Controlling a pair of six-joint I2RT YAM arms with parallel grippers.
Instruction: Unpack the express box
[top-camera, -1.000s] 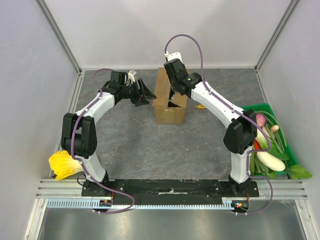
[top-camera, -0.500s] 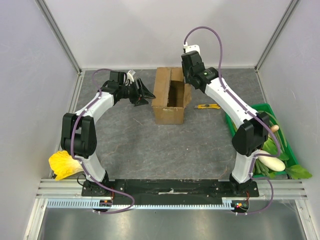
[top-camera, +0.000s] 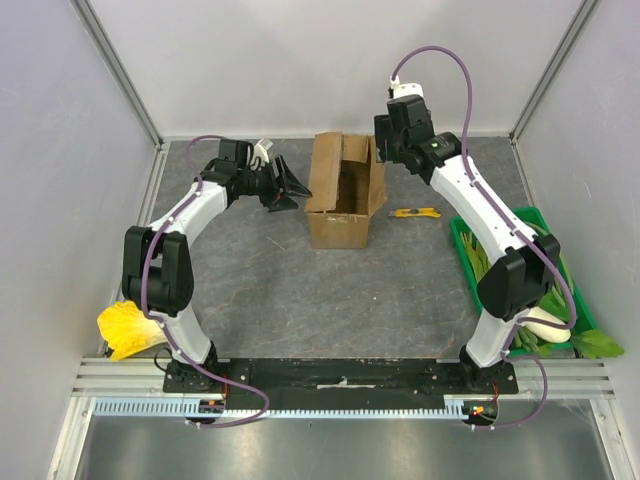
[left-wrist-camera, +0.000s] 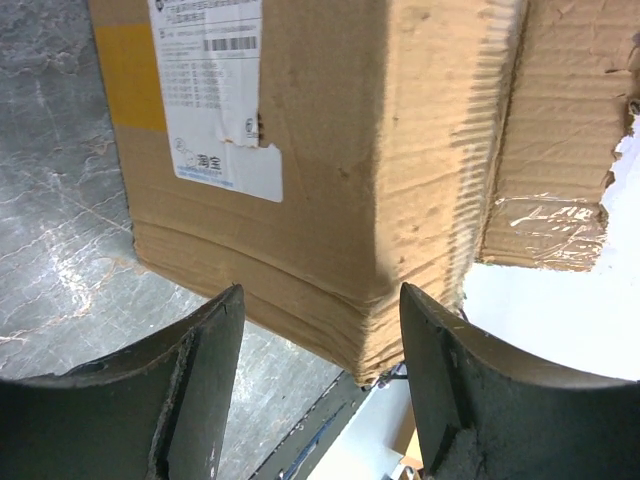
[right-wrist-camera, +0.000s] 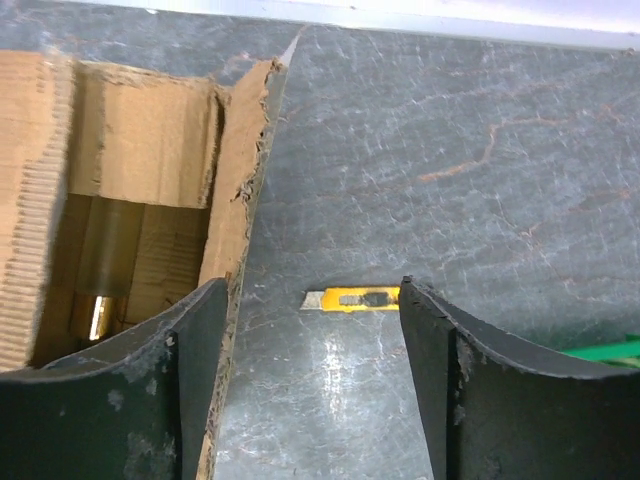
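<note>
Your left arm (top-camera: 187, 215) rises from its base at the near edge, folds at the elbow (top-camera: 155, 272) out on the left side, and reaches forward and to the right with the forearm kept low. Your left gripper (left-wrist-camera: 320, 300) lies roughly level, pointing right, its two fingers (left-wrist-camera: 200, 390) spread apart with nothing between them. Your right arm (top-camera: 480, 208) stretches in a long line toward the back, leaning left, with the wrist (top-camera: 405, 125) raised high. Your right gripper (right-wrist-camera: 315, 290) slants left and down from that wrist, fingers wide apart and gripping nothing.
</note>
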